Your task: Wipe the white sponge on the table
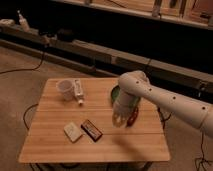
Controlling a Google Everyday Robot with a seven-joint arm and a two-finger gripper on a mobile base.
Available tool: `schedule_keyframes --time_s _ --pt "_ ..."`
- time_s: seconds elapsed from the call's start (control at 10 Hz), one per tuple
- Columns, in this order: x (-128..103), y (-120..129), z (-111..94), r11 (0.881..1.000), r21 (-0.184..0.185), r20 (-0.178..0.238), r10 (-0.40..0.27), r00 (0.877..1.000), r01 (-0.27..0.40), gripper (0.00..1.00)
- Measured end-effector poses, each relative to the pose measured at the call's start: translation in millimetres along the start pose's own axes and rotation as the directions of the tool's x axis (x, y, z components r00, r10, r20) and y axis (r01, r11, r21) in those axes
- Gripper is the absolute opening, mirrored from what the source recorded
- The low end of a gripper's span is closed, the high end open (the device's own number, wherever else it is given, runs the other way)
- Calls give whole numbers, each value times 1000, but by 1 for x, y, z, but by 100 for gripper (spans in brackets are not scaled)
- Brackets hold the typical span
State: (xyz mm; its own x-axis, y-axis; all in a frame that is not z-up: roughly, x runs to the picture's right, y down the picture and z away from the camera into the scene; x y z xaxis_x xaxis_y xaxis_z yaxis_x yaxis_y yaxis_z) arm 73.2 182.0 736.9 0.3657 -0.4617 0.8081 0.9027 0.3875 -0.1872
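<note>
Pretty dim room, warm light: tan floor (17, 95) all around, with a black cable (15, 71) trailing over it at left. A long low ledge (95, 51) runs diagonally across the upper frame, with darkness behind it. The gripper (119, 120) hangs mid-frame.

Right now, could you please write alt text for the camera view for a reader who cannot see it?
A white robot arm reaches in from the right, its pincer over the middle of a light wooden table, apart from the white sponge lying front left beside a dark packet. A white cup and tube sit farther back.
</note>
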Motion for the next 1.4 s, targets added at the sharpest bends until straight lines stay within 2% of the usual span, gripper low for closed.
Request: schedule_keyframes --time_s 1.4 --pt "0 0 0 1000 0 0 0 1000 0 5"
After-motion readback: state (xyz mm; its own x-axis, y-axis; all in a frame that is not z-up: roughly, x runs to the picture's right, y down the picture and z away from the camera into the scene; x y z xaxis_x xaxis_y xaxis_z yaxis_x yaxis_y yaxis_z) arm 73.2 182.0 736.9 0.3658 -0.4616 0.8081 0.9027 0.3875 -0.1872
